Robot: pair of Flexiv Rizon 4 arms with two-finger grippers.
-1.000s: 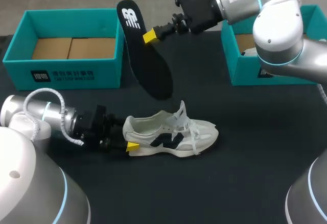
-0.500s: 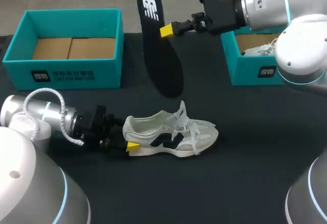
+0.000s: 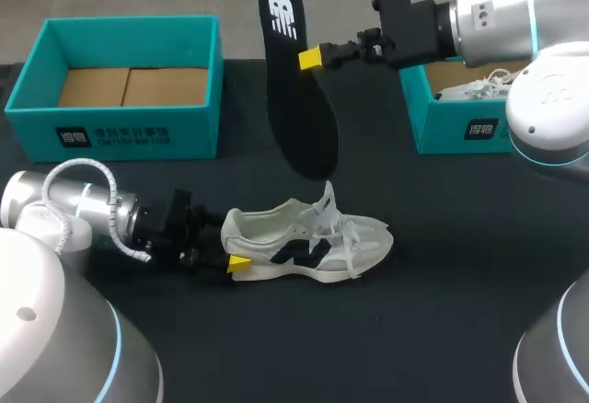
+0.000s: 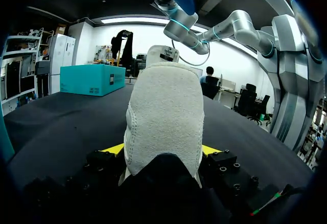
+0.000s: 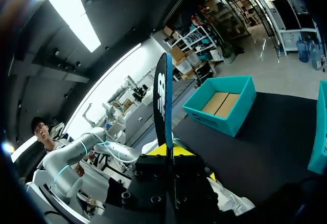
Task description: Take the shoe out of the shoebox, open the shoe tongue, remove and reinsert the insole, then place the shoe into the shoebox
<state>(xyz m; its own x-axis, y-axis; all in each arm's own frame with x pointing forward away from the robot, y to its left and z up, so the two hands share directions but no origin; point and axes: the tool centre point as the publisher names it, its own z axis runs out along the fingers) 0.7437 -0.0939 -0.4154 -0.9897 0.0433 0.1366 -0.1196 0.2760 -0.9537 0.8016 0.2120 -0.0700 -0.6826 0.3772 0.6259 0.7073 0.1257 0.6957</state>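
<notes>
A white and grey shoe (image 3: 308,242) lies on its sole on the black table (image 3: 442,311), toe pointing right. My left gripper (image 3: 235,254) is low at its heel, one yellow-tipped finger on each side of it, shut on the shoe (image 4: 166,111). The second fingertip is hidden behind the heel in the head view. High above the table's back middle, my right gripper (image 3: 310,58) is shut on the edge of the black insole (image 3: 299,81). The insole hangs nearly upright, its printed heel end up. In the right wrist view the insole (image 5: 162,101) stands edge-on between the fingers of that gripper (image 5: 167,152).
An empty teal shoebox (image 3: 120,86) with a cardboard bottom stands at the back left. A second teal box (image 3: 460,118) at the back right holds another white shoe (image 3: 479,86). My right arm reaches across above that box.
My right arm has carried the insole to the right and slightly higher, and it now hangs straighter. The left gripper and the shoe have stayed where they were.
</notes>
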